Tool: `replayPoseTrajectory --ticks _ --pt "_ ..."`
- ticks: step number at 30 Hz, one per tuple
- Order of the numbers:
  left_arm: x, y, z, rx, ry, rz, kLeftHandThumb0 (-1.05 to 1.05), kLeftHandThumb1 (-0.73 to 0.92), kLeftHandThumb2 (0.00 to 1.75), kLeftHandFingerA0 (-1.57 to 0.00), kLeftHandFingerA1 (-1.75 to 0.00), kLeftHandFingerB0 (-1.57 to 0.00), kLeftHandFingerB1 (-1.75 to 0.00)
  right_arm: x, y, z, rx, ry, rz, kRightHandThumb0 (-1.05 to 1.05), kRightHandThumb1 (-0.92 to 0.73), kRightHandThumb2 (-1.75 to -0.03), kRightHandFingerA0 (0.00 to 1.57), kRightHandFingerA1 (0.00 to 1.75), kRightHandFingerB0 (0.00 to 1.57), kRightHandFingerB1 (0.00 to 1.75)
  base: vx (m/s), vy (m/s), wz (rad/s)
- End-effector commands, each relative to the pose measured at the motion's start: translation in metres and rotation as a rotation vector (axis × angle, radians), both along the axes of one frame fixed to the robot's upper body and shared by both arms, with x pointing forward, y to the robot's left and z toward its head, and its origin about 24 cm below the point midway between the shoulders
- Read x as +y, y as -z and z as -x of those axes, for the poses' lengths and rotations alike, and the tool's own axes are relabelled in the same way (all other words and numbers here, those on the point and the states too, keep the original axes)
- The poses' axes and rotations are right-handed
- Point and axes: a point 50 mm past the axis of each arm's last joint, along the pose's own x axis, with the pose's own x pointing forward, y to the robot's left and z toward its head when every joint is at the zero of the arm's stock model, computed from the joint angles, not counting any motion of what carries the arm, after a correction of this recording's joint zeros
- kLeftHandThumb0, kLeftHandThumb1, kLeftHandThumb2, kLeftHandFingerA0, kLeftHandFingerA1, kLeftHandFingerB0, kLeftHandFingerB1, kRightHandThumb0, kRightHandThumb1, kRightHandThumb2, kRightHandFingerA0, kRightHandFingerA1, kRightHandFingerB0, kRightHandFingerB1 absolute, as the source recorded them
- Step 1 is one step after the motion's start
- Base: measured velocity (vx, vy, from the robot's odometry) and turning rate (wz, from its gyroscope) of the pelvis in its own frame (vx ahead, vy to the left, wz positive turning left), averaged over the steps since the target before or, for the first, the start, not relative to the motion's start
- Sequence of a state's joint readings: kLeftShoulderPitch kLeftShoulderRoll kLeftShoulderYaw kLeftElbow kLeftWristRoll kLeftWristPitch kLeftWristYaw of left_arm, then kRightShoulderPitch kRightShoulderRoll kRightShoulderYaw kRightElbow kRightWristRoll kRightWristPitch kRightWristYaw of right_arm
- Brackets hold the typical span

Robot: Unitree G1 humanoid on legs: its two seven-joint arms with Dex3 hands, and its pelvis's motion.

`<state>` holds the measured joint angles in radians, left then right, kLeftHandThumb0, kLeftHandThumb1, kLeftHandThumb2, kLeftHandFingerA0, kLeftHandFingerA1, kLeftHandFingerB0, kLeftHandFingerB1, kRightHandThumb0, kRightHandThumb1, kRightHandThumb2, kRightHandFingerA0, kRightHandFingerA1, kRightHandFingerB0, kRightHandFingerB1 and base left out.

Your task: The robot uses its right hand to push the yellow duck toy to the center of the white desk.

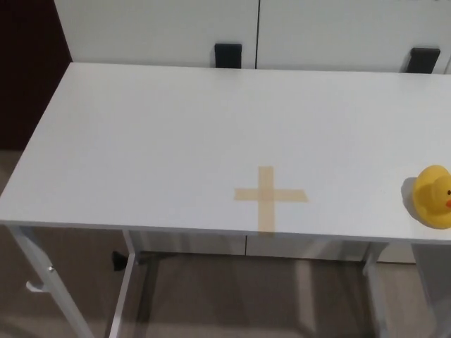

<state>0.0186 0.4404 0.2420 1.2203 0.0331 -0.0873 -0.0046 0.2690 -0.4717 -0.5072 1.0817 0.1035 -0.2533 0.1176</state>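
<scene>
A yellow duck toy (433, 196) with an orange beak stands on the white desk (162, 141) near its front right corner, partly cut by the picture's right edge. A tan tape cross (268, 196) marks the desk a good way to the duck's left, close to the front edge. Neither of my hands shows in the head view.
White cabinet doors stand behind the desk, with two black handles (227, 55) (424, 60) just above its far edge. A dark wall runs along the left. Below the front edge are the desk's white legs (32, 271) and a wood floor.
</scene>
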Motion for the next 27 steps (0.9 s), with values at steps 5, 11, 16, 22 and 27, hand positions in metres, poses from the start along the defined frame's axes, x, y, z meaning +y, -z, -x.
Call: replayPoseTrajectory --ticks 5,11,16,22,27 --pt "0.006 -0.004 0.002 -0.013 -0.030 -0.007 0.11 0.02 0.99 -1.31 -1.20 -1.28 -1.18 -0.039 -0.054 -0.041 -0.301 0.037 0.117 -0.45 -0.77 -0.64 0.26 0.32 0.16 0.28 0.00 0.000 0.00" --pt "0.009 -0.006 0.003 -0.010 -0.020 -0.013 0.11 -0.02 0.97 -1.31 -1.20 -1.27 -1.17 -0.054 -0.103 -0.092 -0.414 -0.045 0.240 -0.34 -0.56 -1.10 0.00 0.49 0.00 0.48 0.00 0.000 0.00" --pt "0.010 -0.006 0.005 -0.010 -0.030 -0.013 0.11 0.01 0.99 -1.32 -1.20 -1.27 -1.17 -0.055 -0.149 -0.145 -0.568 -0.079 0.283 -0.36 -0.50 -1.08 0.00 0.51 0.00 0.49 0.00 0.000 0.00" --pt "0.011 -0.007 0.006 -0.012 -0.033 -0.016 0.10 0.02 0.99 -1.31 -1.20 -1.24 -1.15 -0.037 -0.184 -0.197 -0.723 -0.137 0.280 -0.90 -0.84 -0.66 0.24 0.66 0.20 0.53 0.00 0.000 0.00" --pt "0.009 -0.005 0.008 -0.014 -0.041 -0.006 0.58 -0.19 1.75 -1.28 -1.10 -1.31 -1.06 0.007 -0.214 -0.247 -0.855 -0.280 0.250 -0.78 -0.89 -0.68 0.19 0.40 0.12 0.29 0.00 0.000 0.00"
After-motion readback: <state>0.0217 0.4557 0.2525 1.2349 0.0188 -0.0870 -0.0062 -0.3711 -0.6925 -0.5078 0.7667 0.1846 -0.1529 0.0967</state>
